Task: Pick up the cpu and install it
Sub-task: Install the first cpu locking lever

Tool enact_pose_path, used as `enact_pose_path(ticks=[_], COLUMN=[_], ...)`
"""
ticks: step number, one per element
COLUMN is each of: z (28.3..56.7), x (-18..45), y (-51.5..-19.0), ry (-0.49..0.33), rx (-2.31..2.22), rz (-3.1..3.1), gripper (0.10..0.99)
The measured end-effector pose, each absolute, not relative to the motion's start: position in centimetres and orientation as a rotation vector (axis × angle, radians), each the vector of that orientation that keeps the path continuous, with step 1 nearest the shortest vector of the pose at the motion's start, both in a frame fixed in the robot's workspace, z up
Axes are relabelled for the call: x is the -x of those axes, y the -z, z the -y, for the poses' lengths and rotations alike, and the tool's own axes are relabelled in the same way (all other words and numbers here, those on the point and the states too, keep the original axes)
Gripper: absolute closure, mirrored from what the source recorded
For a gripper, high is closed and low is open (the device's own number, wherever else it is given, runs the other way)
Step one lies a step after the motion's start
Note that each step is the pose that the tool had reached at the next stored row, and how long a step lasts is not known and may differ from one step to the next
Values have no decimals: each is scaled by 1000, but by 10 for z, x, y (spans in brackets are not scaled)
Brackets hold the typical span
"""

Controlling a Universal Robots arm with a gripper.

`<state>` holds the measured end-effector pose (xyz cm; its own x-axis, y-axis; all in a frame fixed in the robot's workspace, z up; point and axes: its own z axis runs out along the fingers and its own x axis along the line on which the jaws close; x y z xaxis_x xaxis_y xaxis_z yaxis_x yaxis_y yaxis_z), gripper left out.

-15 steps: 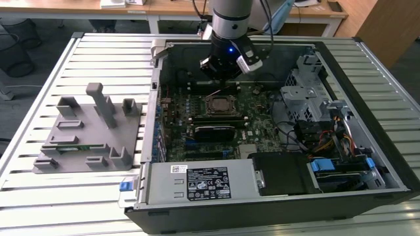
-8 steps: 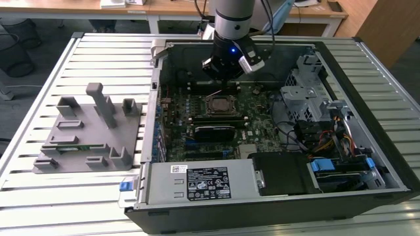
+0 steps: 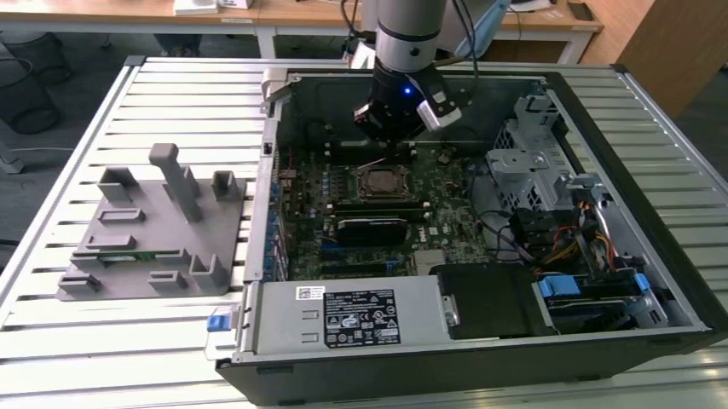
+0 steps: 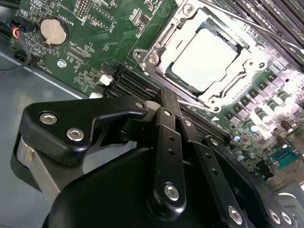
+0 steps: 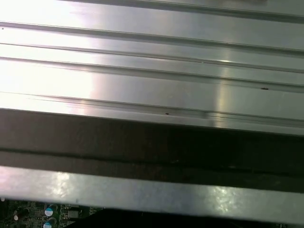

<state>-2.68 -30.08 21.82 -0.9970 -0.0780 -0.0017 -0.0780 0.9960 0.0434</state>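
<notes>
- Slatted metal table [image 3: 170, 94] carries an open computer case [image 3: 637, 256] and, at the exterior view's left, a grey fixture block [image 3: 153, 239].
- cpu [image 4: 204, 59] lies in the motherboard socket [image 4: 156, 54], pale top up, socket frame around it.
- gripper [image 3: 393, 136] hangs over the board just beyond the socket, holding nothing.
- Jaw state: closed.
- Black heatsink block [image 3: 370, 228] sits near the socket.

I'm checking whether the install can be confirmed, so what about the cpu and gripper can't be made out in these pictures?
- Gripper fingers: these can be made out, if only faintly; in the second wrist view their tips meet below the socket, closed.
- Cpu in its socket: in the second wrist view glare washes out its top; whether it sits flush or is latched cannot be told.
- In the exterior view the cpu is too small to judge.
</notes>
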Motion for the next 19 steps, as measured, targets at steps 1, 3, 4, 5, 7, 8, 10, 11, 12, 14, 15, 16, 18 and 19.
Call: enact_pose_path(ticks=[1,3,4,5,7,8,10,11,12,14,15,16,18,19], z=[301,301,301,301,301,301,301,301,301,301,301,301,301,301], x=[27,27,27,26,26,26,25,24,24,23,22,22,21,21], y=[-217,-215,-214,-213,-211,-210,-209,-208,-207,-205,-204,-203,-201,-201], ry=[-68,-68,-68,-68,-68,-68,-68,-68,-68,-68,-68,-68,-68,-68], rx=[122,123,123,123,123,123,123,123,123,123,123,123,123,123], rz=[-3138,-3138,-3138,-3138,-3138,-3138,-3138,-3138,-3138,-3139,-3139,-3139,-3139,-3139], gripper=[980,980,980,980,980,980,980,980,980,980,980,980,980,980])
